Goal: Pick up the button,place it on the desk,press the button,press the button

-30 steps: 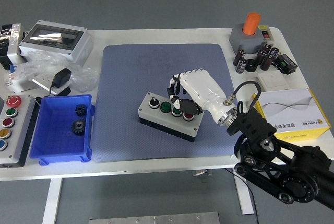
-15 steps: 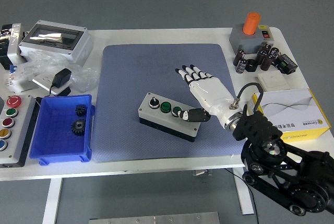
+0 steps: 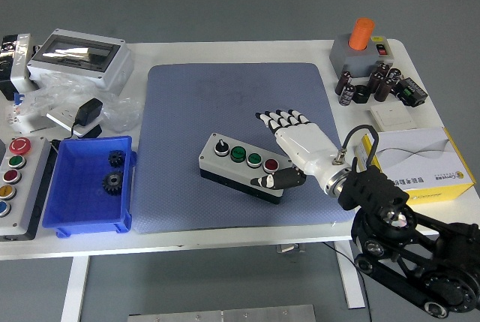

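A grey button box point(image 3: 244, 166) with a black knob, two green buttons and a red button lies on the blue mat point(image 3: 240, 112), near its front middle. My right hand point(image 3: 289, 145) is white with black fingertips. It hovers just right of the box, fingers spread flat and empty. Its thumb point(image 3: 277, 180) points left beside the box's right front corner, below the red button point(image 3: 271, 165). The left arm is not in view.
A blue bin point(image 3: 90, 187) with two black gears sits at the left front. A second button panel point(image 3: 13, 179) lies at the far left edge. A yellow and white box point(image 3: 420, 161) is at the right. A grey box with an orange button point(image 3: 358, 48) and batteries stand at the back right.
My right hand moved off the button box, opened its fingers and drew back to the right and toward the front. The box stayed in place.
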